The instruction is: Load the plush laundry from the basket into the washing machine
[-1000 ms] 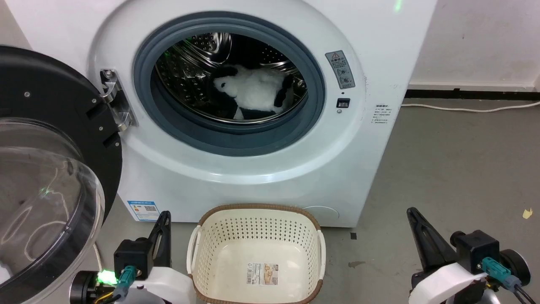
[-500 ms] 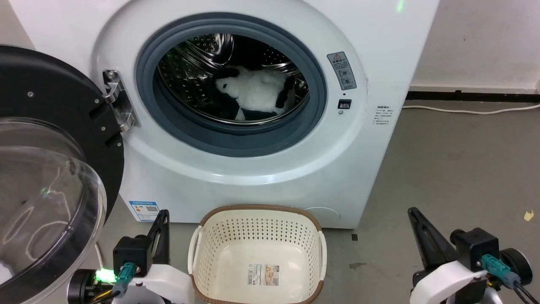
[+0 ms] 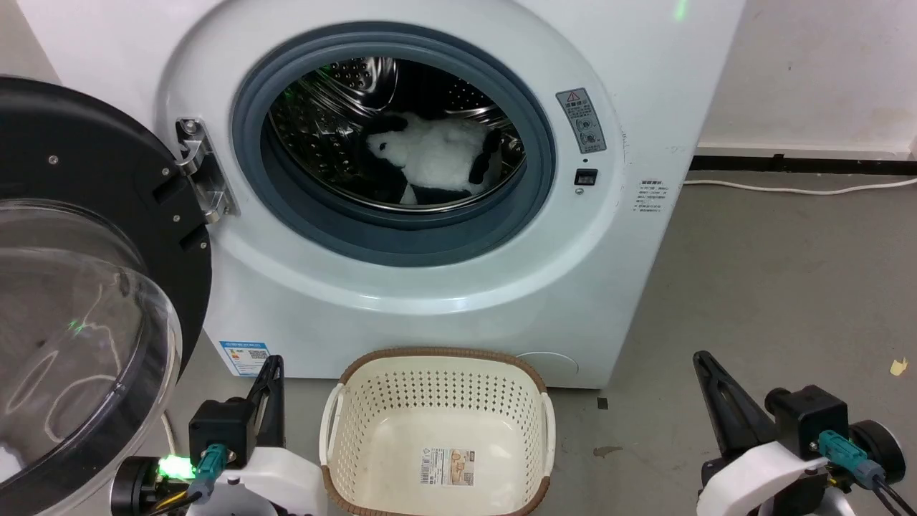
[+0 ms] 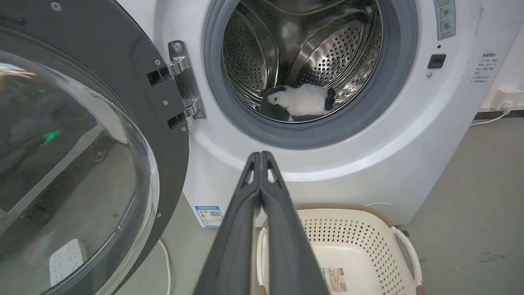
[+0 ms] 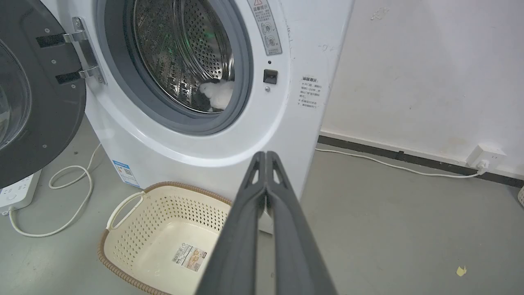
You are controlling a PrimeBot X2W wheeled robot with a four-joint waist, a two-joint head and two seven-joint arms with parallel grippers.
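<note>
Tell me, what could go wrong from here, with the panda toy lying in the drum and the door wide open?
1. The open door stands near the left claw; a careless swing of that arm might knock its clear dome.
2. The plush panda lies near the drum's front, by the grey seal; a limb could get pinched if the door shuts.
3. The empty basket sits right before the washing machine; rolling forward might bump it.
</note>
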